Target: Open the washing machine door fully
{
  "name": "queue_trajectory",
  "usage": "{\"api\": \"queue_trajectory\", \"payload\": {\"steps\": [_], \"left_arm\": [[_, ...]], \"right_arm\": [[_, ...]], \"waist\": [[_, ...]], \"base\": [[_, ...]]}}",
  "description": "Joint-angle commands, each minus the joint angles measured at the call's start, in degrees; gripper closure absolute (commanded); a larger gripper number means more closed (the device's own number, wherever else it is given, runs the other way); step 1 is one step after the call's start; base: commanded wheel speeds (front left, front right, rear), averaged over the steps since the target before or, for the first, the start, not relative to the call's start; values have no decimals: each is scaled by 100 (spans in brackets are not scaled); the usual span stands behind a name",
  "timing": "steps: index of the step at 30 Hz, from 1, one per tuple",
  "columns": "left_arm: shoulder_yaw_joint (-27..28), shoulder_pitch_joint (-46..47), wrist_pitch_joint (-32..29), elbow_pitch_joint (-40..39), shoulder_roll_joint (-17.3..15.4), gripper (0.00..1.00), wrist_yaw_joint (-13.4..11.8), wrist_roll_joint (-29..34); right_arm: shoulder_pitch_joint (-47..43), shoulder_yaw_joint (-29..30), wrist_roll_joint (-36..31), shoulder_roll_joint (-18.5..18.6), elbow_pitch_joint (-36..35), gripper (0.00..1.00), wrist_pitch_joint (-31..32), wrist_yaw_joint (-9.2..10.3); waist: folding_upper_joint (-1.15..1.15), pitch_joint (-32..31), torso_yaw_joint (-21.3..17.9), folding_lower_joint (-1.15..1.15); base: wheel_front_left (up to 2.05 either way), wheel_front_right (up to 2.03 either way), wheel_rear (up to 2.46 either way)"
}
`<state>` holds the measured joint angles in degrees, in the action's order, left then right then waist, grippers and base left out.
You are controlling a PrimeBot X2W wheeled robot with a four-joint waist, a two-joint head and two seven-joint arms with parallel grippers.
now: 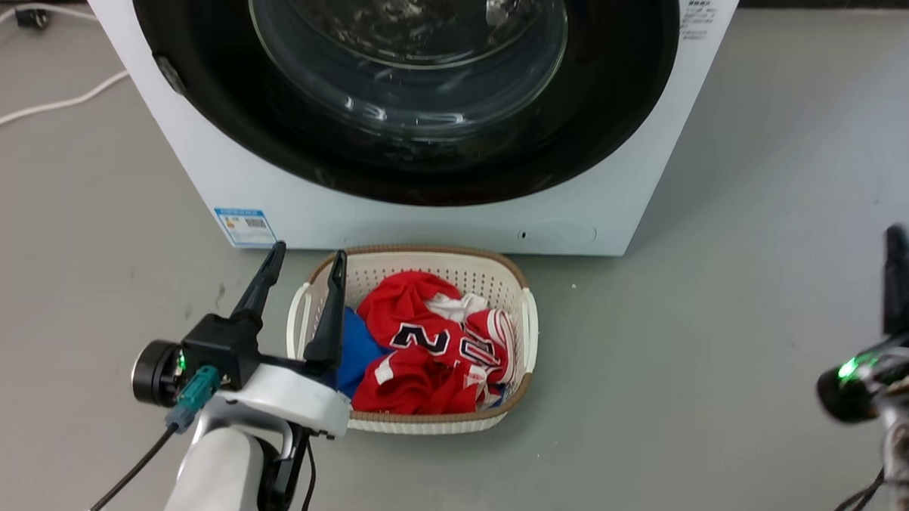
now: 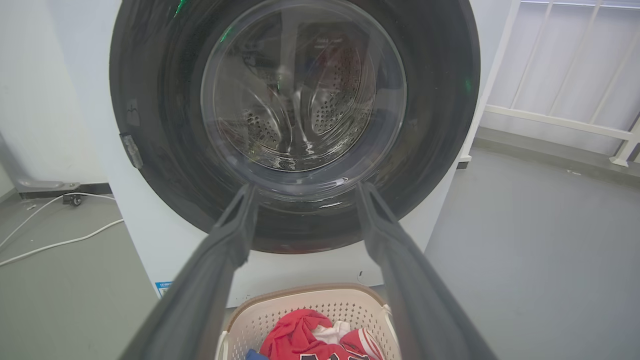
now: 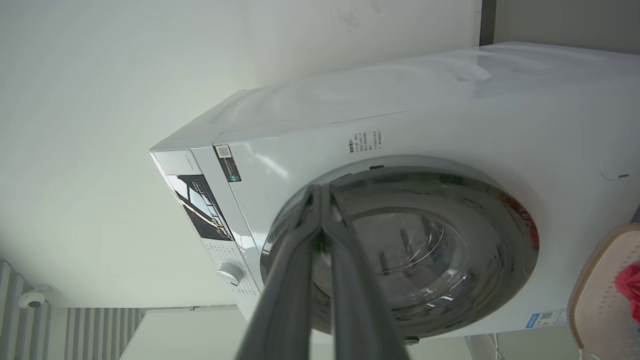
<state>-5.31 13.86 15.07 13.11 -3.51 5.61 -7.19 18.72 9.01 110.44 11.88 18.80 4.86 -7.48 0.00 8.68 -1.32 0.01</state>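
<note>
The washing machine (image 1: 200, 178) is a white box facing me, and its glossy black round washing machine door (image 1: 404, 72) lies flush against the front. The left wrist view looks straight at the door (image 2: 300, 100), and steel drum holes show through its glass. My left gripper (image 1: 309, 252) is open and empty, low in front of the machine over the basket's left rim, well short of the door. In its own view the left gripper (image 2: 305, 187) frames the door's lower part. My right gripper (image 1: 895, 237) is at the far right, away from the machine, and the right gripper (image 3: 320, 189) is shut on nothing.
A white laundry basket (image 1: 524, 318) of red and blue clothes sits on the floor against the machine's base. White cables (image 1: 51, 105) run over the floor at the left. A white railing (image 2: 550, 120) stands to the machine's right. Open grey floor (image 1: 725, 295) lies at the right.
</note>
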Motion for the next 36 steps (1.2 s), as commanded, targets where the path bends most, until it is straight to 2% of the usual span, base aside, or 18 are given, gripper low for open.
{"api": "queue_trajectory", "payload": {"steps": [1, 5, 11, 13, 14, 17, 21, 27, 28, 36], "left_arm": [[6, 95, 15, -51, -13, 0, 9, 42], [-35, 234, 15, -201, 10, 0, 3, 44], [-132, 426, 15, -418, 34, 0, 23, 40], [-165, 482, 15, -492, 40, 0, 29, 29], [-165, 482, 15, -492, 40, 0, 29, 29], [-220, 573, 15, -592, 47, 0, 28, 25], [-306, 681, 15, -712, 55, 0, 12, 11], [-415, 831, 15, -863, 62, 0, -8, -27], [-480, 907, 15, -929, 64, 0, -34, -52], [-678, 1047, 15, -1058, 65, 0, -126, -181]], "right_arm": [[249, -17, 152, 163, 151, 100, 34, -2], [993, -342, 490, 865, 738, 100, 246, -2], [2183, -1277, 607, 1827, 1519, 100, 644, -2], [2599, -1657, 586, 2058, 1694, 100, 810, -2], [2599, -1657, 586, 2058, 1694, 100, 810, -2], [3190, -2228, 518, 2296, 1886, 100, 1002, -2], [3970, -2930, 446, 2400, 2140, 100, 1197, -2], [5099, -3809, 398, 2213, 2782, 100, 1302, -2], [5591, -4174, 346, 2100, 3117, 100, 1367, -2], [6546, -4840, 253, 1805, 3817, 100, 1515, -2]], "waist": [[0, 164, 39, -1], [0, 418, 100, -1], [0, 781, 219, -1], [0, 900, 258, -1], [0, 900, 258, -1], [0, 1073, 309, -1], [0, 1273, 398, -1], [0, 1560, 536, -1], [0, 1707, 611, -1], [0, 2030, 754, -1]], "base": [[0, 0, 0], [0, 0, 0], [0, 0, 0], [0, 0, 0], [0, 0, 0], [0, 0, 0], [0, 0, 0], [0, 0, 0], [0, 0, 0], [0, 0, 0]]}}
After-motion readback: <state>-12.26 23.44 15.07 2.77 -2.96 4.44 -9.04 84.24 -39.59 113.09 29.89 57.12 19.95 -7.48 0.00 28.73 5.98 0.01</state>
